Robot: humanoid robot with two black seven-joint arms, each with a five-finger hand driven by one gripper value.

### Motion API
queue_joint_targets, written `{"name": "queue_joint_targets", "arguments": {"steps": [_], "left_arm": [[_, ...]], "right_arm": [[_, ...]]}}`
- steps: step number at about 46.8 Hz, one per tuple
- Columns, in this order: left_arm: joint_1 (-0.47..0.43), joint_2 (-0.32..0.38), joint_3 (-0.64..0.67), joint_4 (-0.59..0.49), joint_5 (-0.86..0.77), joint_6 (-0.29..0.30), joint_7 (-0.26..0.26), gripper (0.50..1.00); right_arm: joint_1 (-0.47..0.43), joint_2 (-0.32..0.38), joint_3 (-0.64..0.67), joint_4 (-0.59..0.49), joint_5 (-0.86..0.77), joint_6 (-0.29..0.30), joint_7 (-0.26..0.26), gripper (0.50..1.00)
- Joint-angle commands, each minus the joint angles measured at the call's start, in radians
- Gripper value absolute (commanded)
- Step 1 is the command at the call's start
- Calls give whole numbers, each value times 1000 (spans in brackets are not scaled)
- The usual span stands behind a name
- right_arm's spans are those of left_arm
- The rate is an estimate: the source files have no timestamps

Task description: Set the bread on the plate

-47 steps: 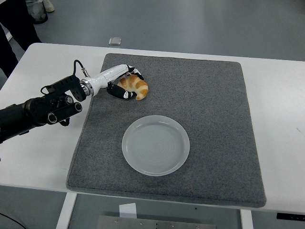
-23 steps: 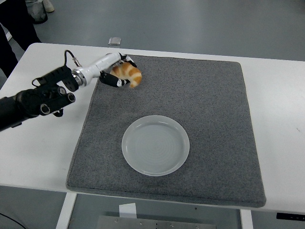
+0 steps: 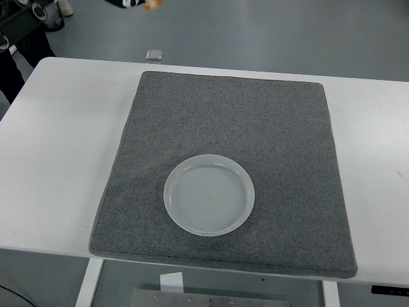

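Observation:
The white round plate (image 3: 209, 194) lies bare on the grey mat (image 3: 268, 121), a little left of its middle and towards the near edge. Only a small orange tip of the bread (image 3: 151, 6) shows at the picture's top edge, high above the table's far left corner. My left hand (image 3: 133, 3) is almost cut off by that edge right beside the bread, and seems shut on it. Part of the black left arm (image 3: 24, 20) shows in the top left corner. The right arm is not in view.
The white table (image 3: 57, 160) extends around the mat on all sides but the near one. A small grey square object (image 3: 153, 55) lies on the floor behind the table's far edge. A person's dark legs (image 3: 9, 70) and shoes stand at the top left.
My left arm has swung up and back with the bread, from the mat's far left corner to the picture's top edge. The plate has not moved.

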Motion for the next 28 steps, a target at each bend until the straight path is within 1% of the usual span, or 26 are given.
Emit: {"name": "queue_joint_targets", "arguments": {"steps": [1,7,11,14,17,21,28], "left_arm": [[-67,-33,24,3,-1,-16,3,500],[-112,-137,27,-3,-3,-12,6,500],[-123,-208,27,-17,-1,-4,8,500],[-126,-240,27,-48,0,13,8,500],[-134,-243,27,-113,0,39,8,500],[-138,-230,28,-251,2,80,9,500],[-138,-147,27,-478,3,126,9,500]], "right_arm": [[1,0,0,0,1,0,0,952],[1,0,0,0,1,0,0,952],[1,0,0,0,1,0,0,952],[1,0,0,0,1,0,0,952],[-1,0,0,0,1,0,0,952],[-1,0,0,0,1,0,0,952],[-1,0,0,0,1,0,0,952]]}}
